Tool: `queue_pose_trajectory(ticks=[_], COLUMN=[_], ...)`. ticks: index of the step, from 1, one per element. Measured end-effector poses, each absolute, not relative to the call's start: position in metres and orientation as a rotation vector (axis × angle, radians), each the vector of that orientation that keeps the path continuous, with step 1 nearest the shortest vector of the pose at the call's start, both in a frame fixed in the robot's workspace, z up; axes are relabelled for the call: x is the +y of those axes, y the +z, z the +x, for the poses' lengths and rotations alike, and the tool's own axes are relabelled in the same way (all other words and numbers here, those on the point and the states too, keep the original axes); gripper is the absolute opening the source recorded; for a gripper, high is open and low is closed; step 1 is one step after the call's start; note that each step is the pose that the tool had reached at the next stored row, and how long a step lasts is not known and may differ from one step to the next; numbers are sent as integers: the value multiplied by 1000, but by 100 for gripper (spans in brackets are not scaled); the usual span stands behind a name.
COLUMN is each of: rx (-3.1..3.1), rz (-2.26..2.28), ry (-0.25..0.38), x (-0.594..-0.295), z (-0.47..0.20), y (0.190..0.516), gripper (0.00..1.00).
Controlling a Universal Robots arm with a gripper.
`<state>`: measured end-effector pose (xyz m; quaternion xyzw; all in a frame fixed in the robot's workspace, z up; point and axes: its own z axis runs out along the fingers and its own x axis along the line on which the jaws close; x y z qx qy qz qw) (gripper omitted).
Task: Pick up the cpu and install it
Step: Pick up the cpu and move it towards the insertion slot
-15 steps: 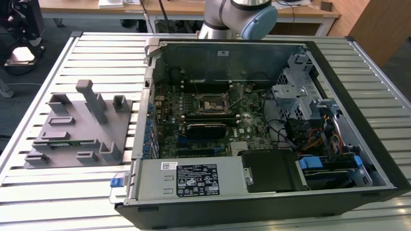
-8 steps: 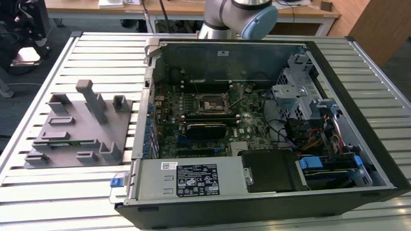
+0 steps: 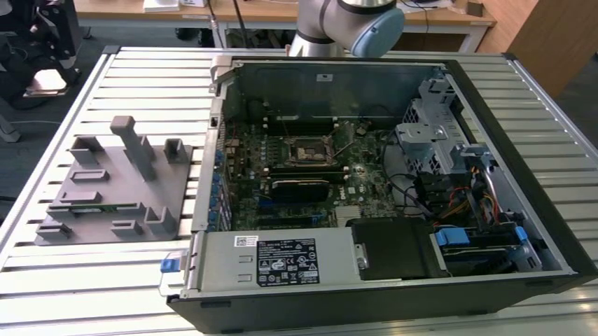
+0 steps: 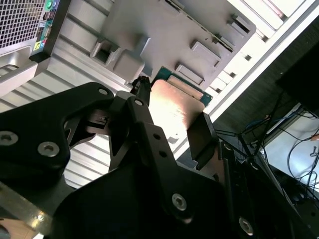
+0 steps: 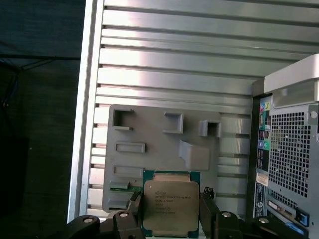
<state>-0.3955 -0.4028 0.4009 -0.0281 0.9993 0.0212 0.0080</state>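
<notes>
While the arm (image 3: 351, 24) stands at the table edge beyond the case in the exterior view, you can see the open computer case (image 3: 374, 308) lying on the slatted table (image 3: 140, 70) toward the exterior view's right. Its motherboard (image 3: 245, 203) faces up, and the square socket (image 3: 307, 149) sits near the board's middle. A grey fixture (image 3: 103, 189) with upright blocks and shallow pockets lies just beside the case, near the table edge on the exterior view's left.

In the second wrist view, your gripper (image 4: 172, 112) has its two black fingers (image 4: 144, 107) closed on the cpu (image 4: 169, 99), one against each of two opposite sides. The chip's metal top catches a warm glare, and its green rim shows at the end away from the gripper body. Behind it lie the fixture (image 4: 164, 30) and the table slats, and a meshed corner of the case (image 4: 20, 20) also shows.

In the first wrist view, the cpu (image 5: 170, 199) shows you its metal top, framed by the green rim, with a finger (image 5: 133, 211) pressed to either side. It is held in front of the fixture (image 5: 149, 129), overlapping one of its edges. The fixture sits between the table's long edge and the back panel of the case (image 5: 289, 149).
</notes>
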Motion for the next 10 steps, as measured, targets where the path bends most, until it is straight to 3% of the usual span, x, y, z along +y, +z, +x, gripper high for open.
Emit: queue_pose_trajectory(ticks=[10], rx=[3124], rz=[-88], ry=[66], x=[-403], z=[-383], y=[400], gripper=[54])
